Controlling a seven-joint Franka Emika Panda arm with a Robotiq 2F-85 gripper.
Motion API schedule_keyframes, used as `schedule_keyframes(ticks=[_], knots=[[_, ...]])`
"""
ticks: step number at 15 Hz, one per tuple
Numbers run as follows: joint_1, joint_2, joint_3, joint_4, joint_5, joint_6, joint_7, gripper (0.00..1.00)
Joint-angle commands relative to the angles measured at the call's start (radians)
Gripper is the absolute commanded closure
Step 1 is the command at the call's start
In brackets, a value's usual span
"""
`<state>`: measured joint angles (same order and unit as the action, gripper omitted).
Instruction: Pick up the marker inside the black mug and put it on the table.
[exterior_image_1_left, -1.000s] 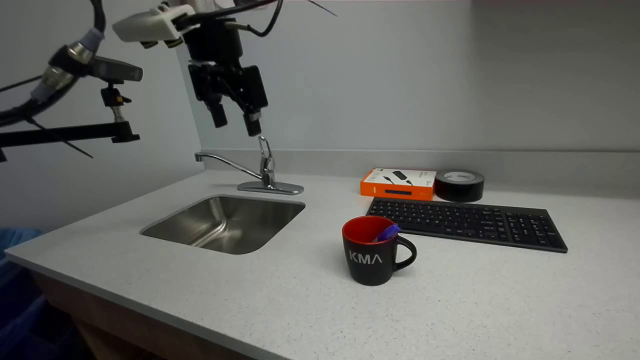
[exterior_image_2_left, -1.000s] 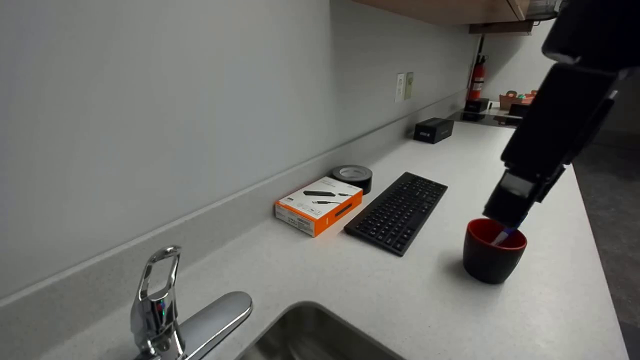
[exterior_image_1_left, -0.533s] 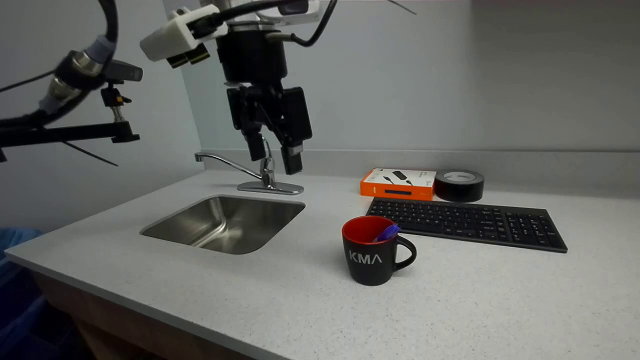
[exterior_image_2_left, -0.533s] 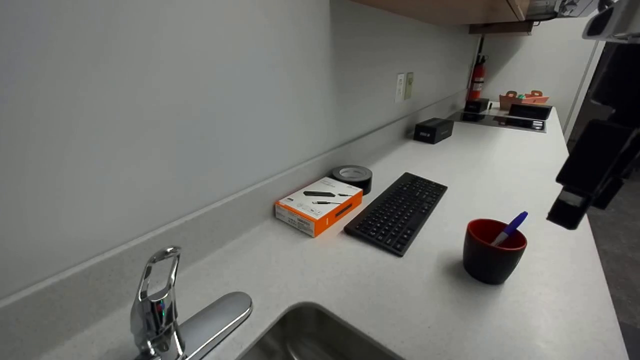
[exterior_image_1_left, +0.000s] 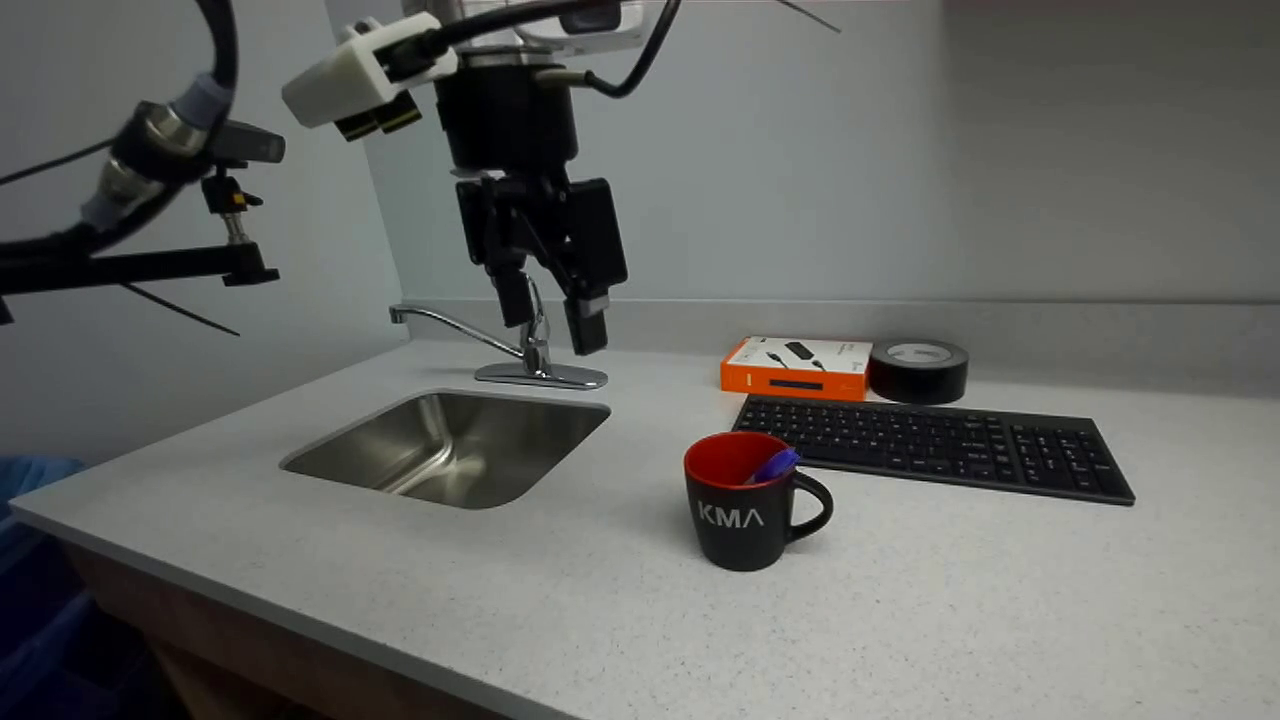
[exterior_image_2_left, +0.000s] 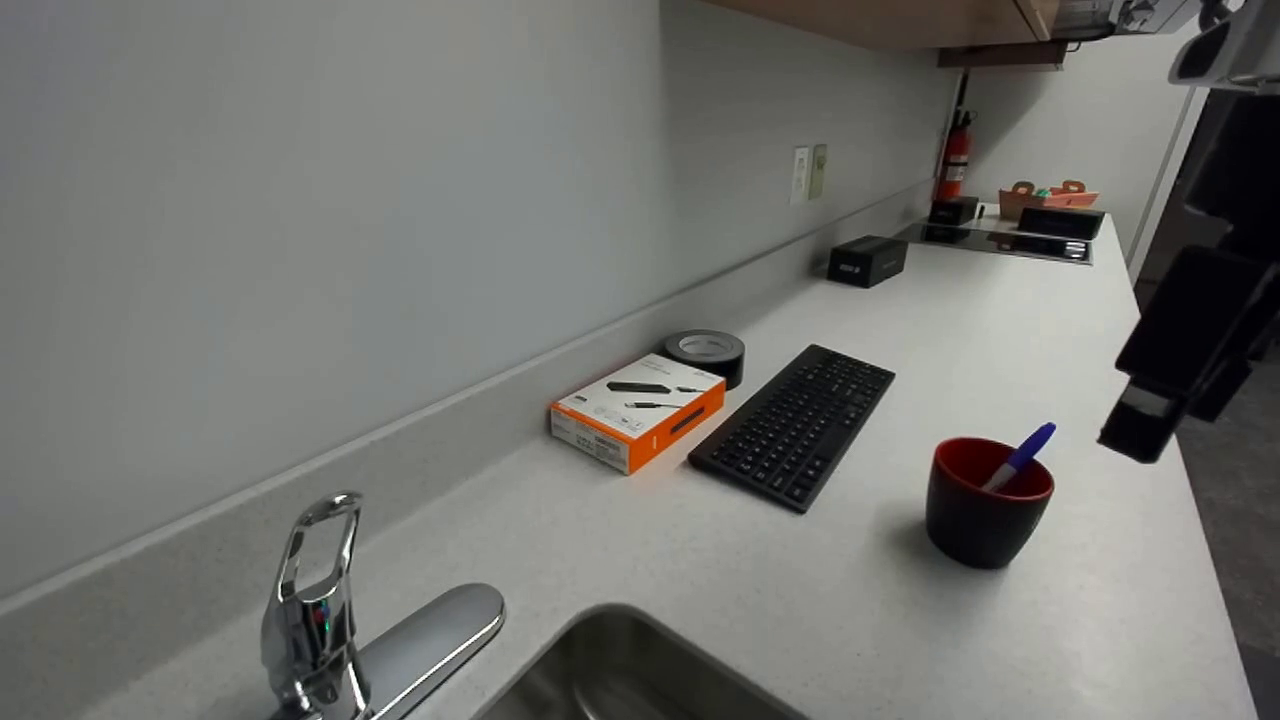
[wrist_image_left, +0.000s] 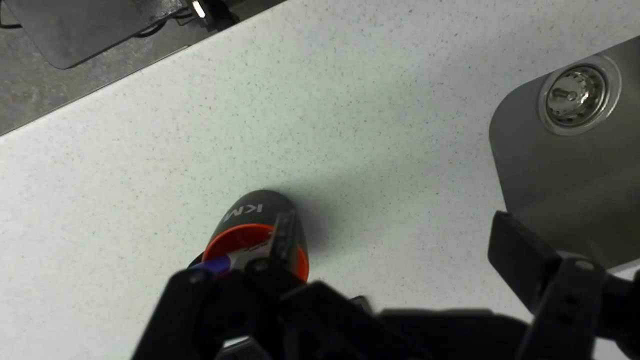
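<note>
Inside the mug (exterior_image_2_left: 978, 525), the marker (exterior_image_2_left: 1021, 458) is hidden lower down.

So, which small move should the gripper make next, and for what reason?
I would shift the open gripper sideways, toward the black mug, before lowering. In the wrist view, one finger covers part of the mug while the marker lies outside the gap between the fingers, so going straight down would probably miss it.

The lower end of the marker (exterior_image_2_left: 1020, 460) is hidden from me inside the black mug (exterior_image_2_left: 982, 525). In the wrist view, the blurred gripper (wrist_image_left: 395, 232) covers part of the mug; the sink (wrist_image_left: 545, 165) runs off the right edge.
</note>
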<state>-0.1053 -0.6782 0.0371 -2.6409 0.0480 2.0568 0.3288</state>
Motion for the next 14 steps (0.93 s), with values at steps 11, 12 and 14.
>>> schedule_keyframes(ticks=[11, 12, 14], knots=[[-0.157, 0.118, -0.172, 0.005, -0.093, 0.123, -0.135, 0.00], [-0.171, 0.137, -0.189, 0.010, -0.098, 0.139, -0.145, 0.00], [-0.188, 0.170, -0.216, 0.022, -0.091, 0.165, -0.158, 0.00]])
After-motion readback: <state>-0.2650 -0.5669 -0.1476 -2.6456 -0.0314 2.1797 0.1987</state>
